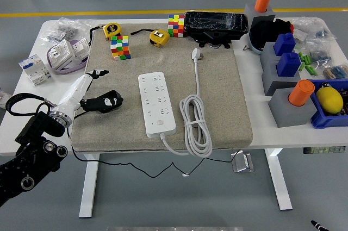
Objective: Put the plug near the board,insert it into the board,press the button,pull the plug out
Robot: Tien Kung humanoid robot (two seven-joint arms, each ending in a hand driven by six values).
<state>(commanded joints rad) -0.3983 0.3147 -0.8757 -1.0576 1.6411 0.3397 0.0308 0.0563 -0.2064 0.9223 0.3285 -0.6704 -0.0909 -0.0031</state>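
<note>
One board [157,104] and one plug [196,53] lie on the mat [223,106], with two cubes [120,47] and two tape measures [111,30]. The left hand [100,102] rests beside the board, fingers loosely spread, holding nothing.

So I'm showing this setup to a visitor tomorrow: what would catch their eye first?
Probably the white power strip lying mid-mat on the beige mat, with its coiled white cable beside it and the plug stretched toward the far edge. Next, the two colourful cubes at the mat's far side, and the orange-topped grey blocks on the right. The left hand rests at the mat's left edge.
</note>
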